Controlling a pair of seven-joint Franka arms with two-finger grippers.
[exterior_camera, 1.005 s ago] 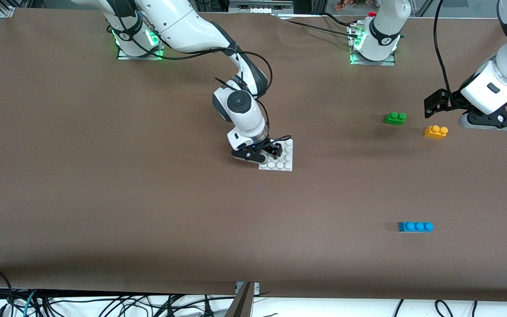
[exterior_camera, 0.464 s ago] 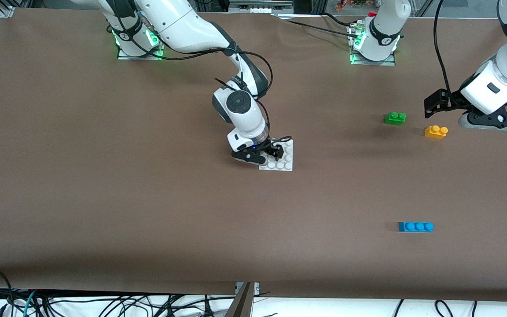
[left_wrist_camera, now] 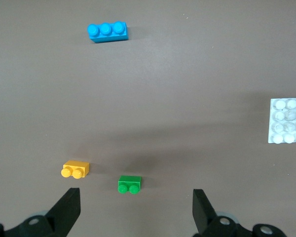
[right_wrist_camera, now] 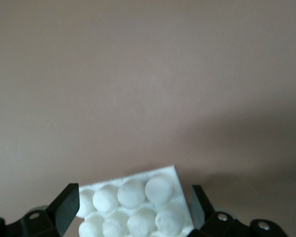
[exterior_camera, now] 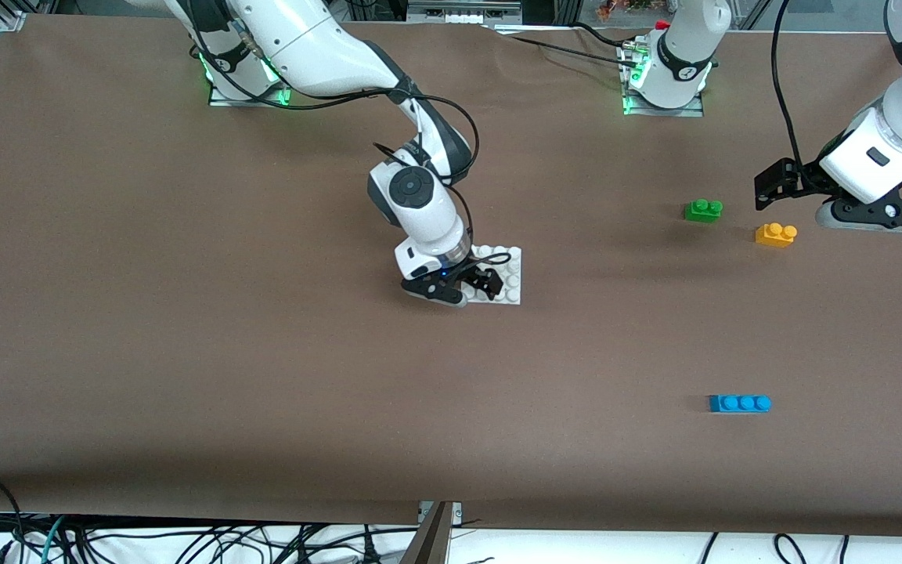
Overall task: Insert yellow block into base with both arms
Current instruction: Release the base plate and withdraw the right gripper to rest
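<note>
- Nearest, a blue brick [exterior_camera: 740,403] lies on the worktop [exterior_camera: 185,352].
- Mid-table, the right end effector [exterior_camera: 473,287] straddles the base [exterior_camera: 507,276], fingers spread, gripping nothing.
- Farther up, the yellow block [exterior_camera: 775,234] sits beside a green brick [exterior_camera: 703,210].
- Over them, the left end effector [left_wrist_camera: 135,212] hangs wide open, empty.

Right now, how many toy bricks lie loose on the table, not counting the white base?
3. The green brick and the yellow block lie beside each other toward the left arm's end; the blue brick lies nearer the front camera. None appears hidden.
</note>
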